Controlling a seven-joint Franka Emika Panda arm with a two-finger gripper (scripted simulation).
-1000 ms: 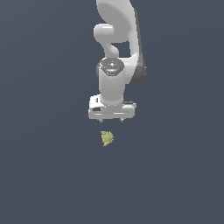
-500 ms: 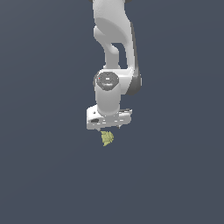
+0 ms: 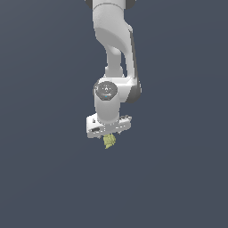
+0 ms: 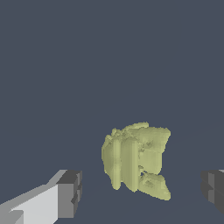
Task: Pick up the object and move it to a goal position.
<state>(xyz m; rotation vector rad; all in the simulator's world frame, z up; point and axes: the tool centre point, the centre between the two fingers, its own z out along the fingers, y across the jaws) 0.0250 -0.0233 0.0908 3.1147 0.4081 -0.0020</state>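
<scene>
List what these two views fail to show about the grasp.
- Exterior view: the gripper body hides its fingertips and the top of the object.
- Wrist view: both fingers are cut off by the frame edges.
- Neither view shows a goal marker.
- Whether the object rests on a surface: cannot tell; the background is uniform.

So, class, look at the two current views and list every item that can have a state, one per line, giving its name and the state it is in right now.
gripper: open, fingers well apart, one on each side of the lump, touching neither side.
yellow-green lump: not gripped, sitting free in the gap between the fingers; just below the gripper in the exterior view.
arm: reaching down, wrist directly over the lump.
</scene>
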